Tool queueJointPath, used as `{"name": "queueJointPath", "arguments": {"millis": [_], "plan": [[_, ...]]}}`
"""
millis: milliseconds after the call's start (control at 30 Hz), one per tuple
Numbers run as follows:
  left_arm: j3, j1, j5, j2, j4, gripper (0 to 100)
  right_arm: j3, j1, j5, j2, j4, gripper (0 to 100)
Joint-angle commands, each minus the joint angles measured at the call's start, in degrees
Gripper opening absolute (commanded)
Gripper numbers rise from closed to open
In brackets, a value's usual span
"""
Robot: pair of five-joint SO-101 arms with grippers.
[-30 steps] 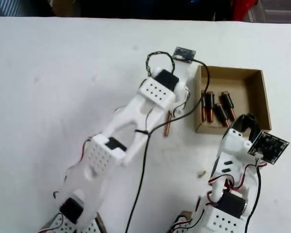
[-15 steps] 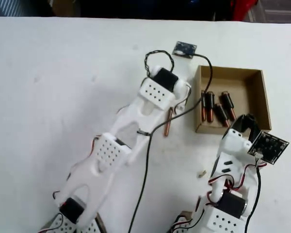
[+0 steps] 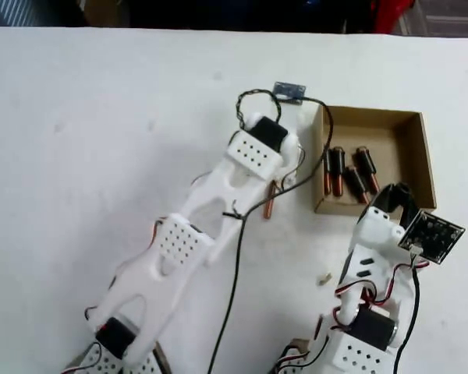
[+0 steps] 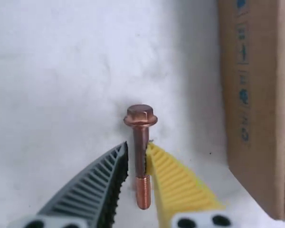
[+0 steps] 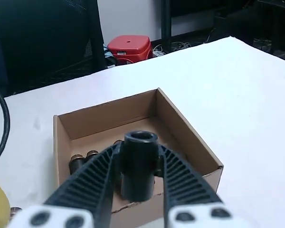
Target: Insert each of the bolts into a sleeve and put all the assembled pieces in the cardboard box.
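Overhead, the white counter (image 3: 101,117) carries two white jointed arms and an open brown cardboard box (image 3: 374,117). Left white arm (image 3: 218,187): stretched diagonally toward the box, with its grey-and-yellow left hand (image 4: 137,147) narrowed onto the shank of a copper-coloured flanged bolt (image 4: 141,156). The bolt lies flat on the counter just beside the box's outer wall, head away from the wrist. Right white arm (image 3: 370,265): at the box's near edge; its black right hand (image 5: 138,153) grips an upright black cylindrical sleeve (image 5: 138,171), bore upward. Inside the box, several bolt-and-sleeve assemblies (image 3: 345,173) lie side by side along the wall nearest the left arm. Small pale scrap (image 3: 323,278): on the counter between the arms.
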Motion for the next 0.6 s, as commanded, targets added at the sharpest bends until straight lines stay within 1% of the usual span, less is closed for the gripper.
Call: {"name": "queueJointPath", "arguments": {"millis": [0, 200, 333, 400, 567], "plan": [[-2.99, -0.31, 1.49, -0.75, 0.97, 15, -0.53, 0.48, -0.09, -0.48, -1.19, 1.8], [-2.64, -0.40, 1.67, -0.57, 0.97, 15, -0.53, 0.48, -0.09, -0.48, -1.19, 1.8], [-2.55, -0.75, 5.10, -0.48, 0.62, 16, 0.09, 0.48, -0.09, -0.48, -1.19, 1.8], [-2.81, -0.75, 5.71, 0.31, 0.44, 16, 0.09, 0.48, -0.09, -0.48, -1.19, 1.8], [-3.16, -1.71, 5.71, 4.35, -3.34, 16, 0.09, 0.48, -0.09, -0.48, -1.19, 1.8]]}}
